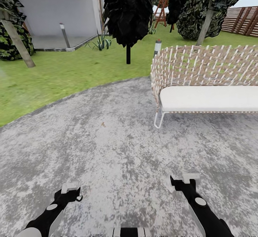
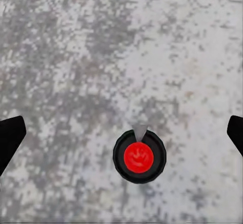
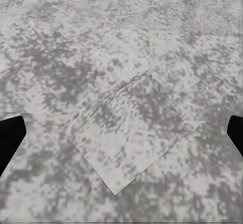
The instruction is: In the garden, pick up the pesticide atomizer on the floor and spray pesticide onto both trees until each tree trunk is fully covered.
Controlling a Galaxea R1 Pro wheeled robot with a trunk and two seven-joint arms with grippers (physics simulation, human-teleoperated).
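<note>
Head view: stood on the floor (image 1: 118,147), grey mottled paving with a curved edge against the lawn of the garden (image 1: 71,68). Both arms reached forward and low, left gripper (image 1: 70,191) and right gripper (image 1: 184,180) above bare concrete. Could not make out the pesticide atomizer from up here. Far ahead, well apart from either gripper, leaned two pale trunks, one tree trunk (image 1: 18,43) on the left side and a second tree trunk (image 1: 206,24) behind the wicker sofa (image 1: 208,83) on the right. Judged the step as the pick-up, not yet made; spraying still to come.

Left wrist view: looked straight down on the pesticide atomizer (image 2: 139,156), red top ringed in dark, upright on the floor (image 2: 76,57). Sat between the two dark fingertips (image 2: 10,138) at the frame's sides, nearer the far one, touching neither. Left gripper (image 2: 121,138) spread wide and empty. Judged the next move to call for a small shift to centre, a descent, then a closing on the bottle.

Right wrist view: bare floor (image 3: 121,41) with a paler square patch (image 3: 131,138) beneath. Right gripper (image 3: 121,138) spread apart, nothing held, fingertips (image 3: 10,135) at the edges.
</note>
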